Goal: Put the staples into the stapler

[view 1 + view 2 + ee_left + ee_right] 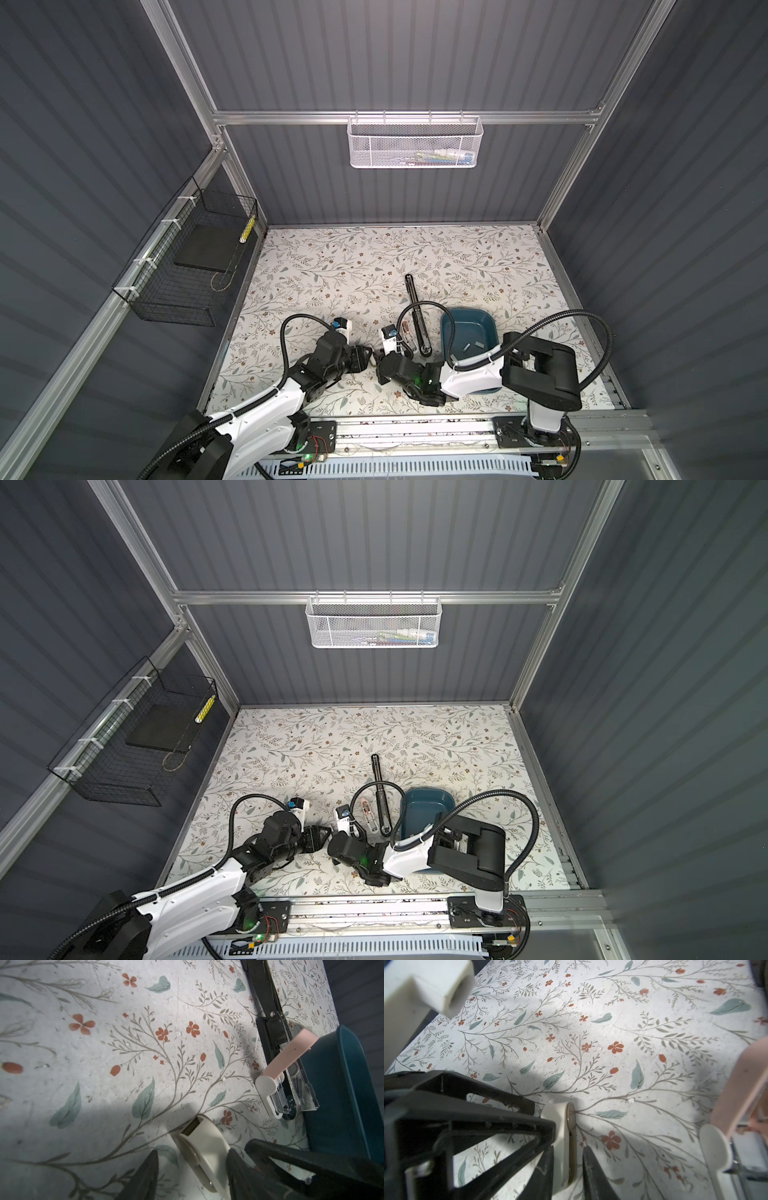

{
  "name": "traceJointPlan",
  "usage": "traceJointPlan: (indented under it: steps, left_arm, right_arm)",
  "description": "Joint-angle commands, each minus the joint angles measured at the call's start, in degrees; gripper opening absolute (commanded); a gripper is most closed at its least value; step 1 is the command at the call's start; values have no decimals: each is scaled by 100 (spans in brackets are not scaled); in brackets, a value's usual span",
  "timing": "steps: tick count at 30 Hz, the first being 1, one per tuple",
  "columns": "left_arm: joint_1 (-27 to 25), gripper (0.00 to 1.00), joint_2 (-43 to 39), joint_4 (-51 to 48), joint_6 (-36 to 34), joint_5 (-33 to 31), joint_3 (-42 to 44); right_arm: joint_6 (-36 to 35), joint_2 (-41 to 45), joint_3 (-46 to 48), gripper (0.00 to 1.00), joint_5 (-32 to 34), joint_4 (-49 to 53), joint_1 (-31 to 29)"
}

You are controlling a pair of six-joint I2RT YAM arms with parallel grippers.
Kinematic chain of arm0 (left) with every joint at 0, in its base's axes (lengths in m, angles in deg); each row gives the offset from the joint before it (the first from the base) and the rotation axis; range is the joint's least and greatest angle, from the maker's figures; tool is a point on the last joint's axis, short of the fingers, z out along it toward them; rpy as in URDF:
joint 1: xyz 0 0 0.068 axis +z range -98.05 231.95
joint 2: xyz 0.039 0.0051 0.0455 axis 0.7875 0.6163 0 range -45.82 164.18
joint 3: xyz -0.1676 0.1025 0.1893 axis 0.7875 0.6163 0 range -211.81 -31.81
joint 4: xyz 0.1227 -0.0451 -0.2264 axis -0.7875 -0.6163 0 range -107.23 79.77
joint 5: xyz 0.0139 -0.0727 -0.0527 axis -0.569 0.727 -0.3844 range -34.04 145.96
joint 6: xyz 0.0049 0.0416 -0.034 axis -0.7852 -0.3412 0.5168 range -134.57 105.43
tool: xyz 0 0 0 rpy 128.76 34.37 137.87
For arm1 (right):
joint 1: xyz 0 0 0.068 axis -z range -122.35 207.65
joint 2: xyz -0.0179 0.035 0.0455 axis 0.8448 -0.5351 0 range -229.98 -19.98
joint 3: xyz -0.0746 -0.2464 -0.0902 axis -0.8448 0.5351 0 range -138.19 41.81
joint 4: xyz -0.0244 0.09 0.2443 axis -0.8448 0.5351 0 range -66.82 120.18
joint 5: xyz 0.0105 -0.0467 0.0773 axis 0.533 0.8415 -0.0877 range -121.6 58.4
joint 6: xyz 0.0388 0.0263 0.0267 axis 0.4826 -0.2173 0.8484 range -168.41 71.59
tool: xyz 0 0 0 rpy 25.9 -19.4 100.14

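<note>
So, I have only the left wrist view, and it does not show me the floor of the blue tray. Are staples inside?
Observer: Yes, in a top view two staples lie on the floor of the blue tray.
Operator: And the cream stapler between my left fingers, is the right arm at it too?
Observer: Yes. In the right wrist view the right fingers stand one on each side of it.
</note>
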Motion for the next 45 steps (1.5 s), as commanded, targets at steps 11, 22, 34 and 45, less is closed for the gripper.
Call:
traceJointPlan:
  steps: [11,22,34,45]
  left_arm:
    - [-53,59,-246,-680,-111,-320,-310]
    - [-53,79,-124,-2070,-512,-1110,-2038]
    - [-43,100,922,-1159,-1276,-2897,-3191]
    - [-45,100,1195,-261,-1743,-3150,-2575]
  right_arm:
    - [-487,181,-178,34,20,1565,-4]
    - [-723,1513,-117,43,621,2307,-1]
    - [107,1750,491,46,781,3092,244]
    - [87,1268,524,45,425,2933,364]
